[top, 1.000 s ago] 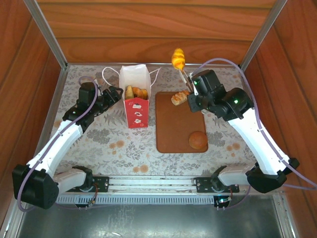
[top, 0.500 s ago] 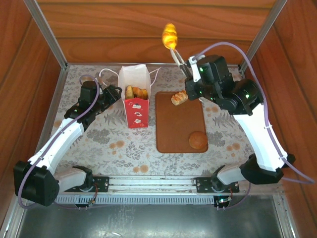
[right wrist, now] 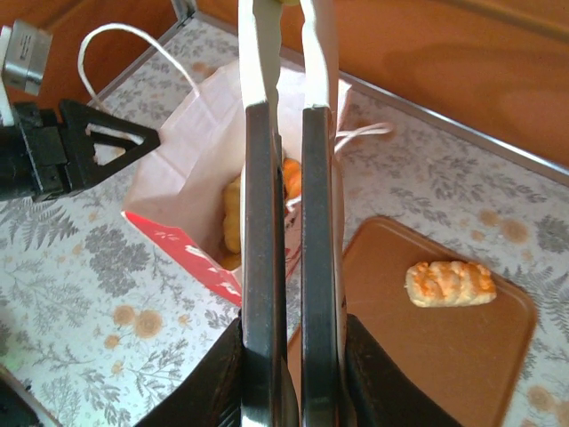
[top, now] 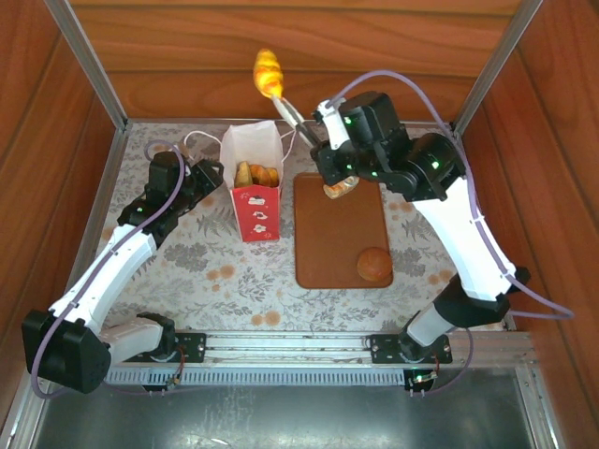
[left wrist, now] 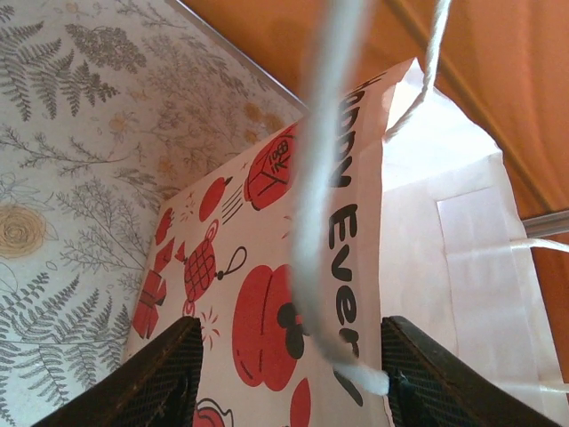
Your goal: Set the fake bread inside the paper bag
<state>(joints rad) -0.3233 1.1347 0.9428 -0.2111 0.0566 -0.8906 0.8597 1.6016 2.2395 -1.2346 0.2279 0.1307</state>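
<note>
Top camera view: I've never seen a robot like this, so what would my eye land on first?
First, the golden croissant, held high in the air at the tip of metal tongs that the right arm's fingers clamp, up beyond the paper bag. Next, that red-and-white bag stands upright left of a brown tray, already holding pastries, while a round bun and a roll wait on the tray.

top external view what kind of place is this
Probably a staged robot test cell, not a bakery: wood-panelled walls with metal frame posts, two arms bolted to a rail, toy bread on a brown tray.
</note>
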